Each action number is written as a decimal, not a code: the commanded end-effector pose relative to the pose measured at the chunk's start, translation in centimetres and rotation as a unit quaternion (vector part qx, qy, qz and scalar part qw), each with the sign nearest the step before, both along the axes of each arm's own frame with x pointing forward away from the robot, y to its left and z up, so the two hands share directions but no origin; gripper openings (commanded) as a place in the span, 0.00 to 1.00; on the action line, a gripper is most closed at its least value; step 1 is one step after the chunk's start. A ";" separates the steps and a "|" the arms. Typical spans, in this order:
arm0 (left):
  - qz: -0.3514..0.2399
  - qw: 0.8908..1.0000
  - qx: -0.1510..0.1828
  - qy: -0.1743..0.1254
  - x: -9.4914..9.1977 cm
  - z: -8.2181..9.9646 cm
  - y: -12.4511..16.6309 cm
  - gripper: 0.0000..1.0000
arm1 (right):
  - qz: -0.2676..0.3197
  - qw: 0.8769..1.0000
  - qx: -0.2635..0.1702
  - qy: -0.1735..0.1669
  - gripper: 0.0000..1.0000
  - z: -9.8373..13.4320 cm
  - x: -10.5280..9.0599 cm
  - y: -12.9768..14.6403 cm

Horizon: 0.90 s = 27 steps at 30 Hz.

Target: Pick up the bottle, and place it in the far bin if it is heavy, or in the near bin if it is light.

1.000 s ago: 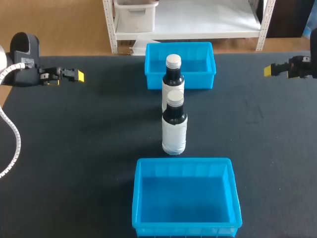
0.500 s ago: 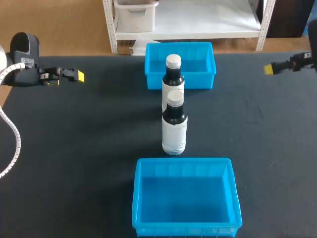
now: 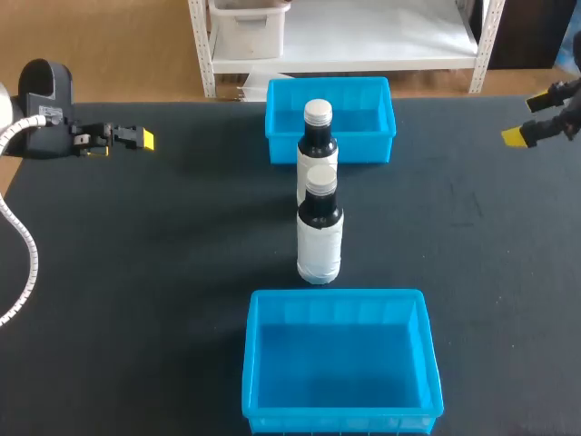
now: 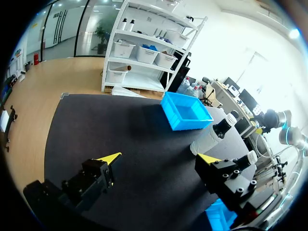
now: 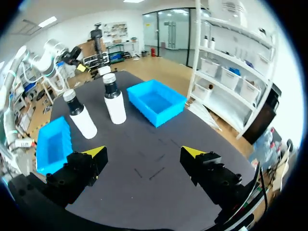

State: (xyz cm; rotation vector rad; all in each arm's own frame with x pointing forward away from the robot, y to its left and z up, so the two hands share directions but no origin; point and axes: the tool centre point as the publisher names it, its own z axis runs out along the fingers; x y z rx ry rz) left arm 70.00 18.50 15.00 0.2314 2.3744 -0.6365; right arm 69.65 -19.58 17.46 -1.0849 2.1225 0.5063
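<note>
Two dark bottles with white labels and caps stand in line mid-table: the near bottle (image 3: 320, 238) (image 5: 82, 120) and the far bottle (image 3: 318, 145) (image 5: 114, 103) (image 4: 211, 137). The far bottle stands just in front of the far blue bin (image 3: 368, 118) (image 4: 185, 110) (image 5: 156, 101). In front of the near bottle lies the near blue bin (image 3: 336, 363) (image 5: 53, 144). My left gripper (image 3: 127, 141) (image 4: 161, 158) hovers open at the table's left side, far from both bottles. My right gripper (image 3: 526, 120) (image 5: 144, 151) is open at the right edge, holding nothing.
Both bins hold nothing. Dark table surface stretches bare on either side of the bottle line. A white shelf stands beyond the far edge.
My right gripper has drawn back toward the right edge and turned, so its two yellow tips now show apart. The left arm and both bottles have not moved.
</note>
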 end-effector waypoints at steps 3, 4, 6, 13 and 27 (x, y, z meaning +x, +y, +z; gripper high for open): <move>0.000 1.000 0.000 0.000 0.0 0.0 0.0 1.00 | 0.205 0.977 0.043 0.028 1.00 -0.1 0.3 0.2; 0.000 1.000 0.000 0.000 0.0 0.0 0.0 1.00 | 0.222 0.974 0.048 0.015 1.00 -0.1 0.2 0.8; 0.000 1.000 0.000 0.000 0.0 0.0 0.0 1.00 | 0.253 0.967 0.042 -0.004 1.00 -0.1 -0.3 1.9; 0.000 1.000 0.000 0.000 0.0 0.0 0.0 1.00 | 0.284 0.957 0.049 -0.034 1.00 0.8 -2.7 5.3; 0.000 1.000 0.000 0.000 0.0 0.0 0.0 1.00 | 0.275 0.960 0.047 -0.028 1.00 -0.8 -6.1 13.3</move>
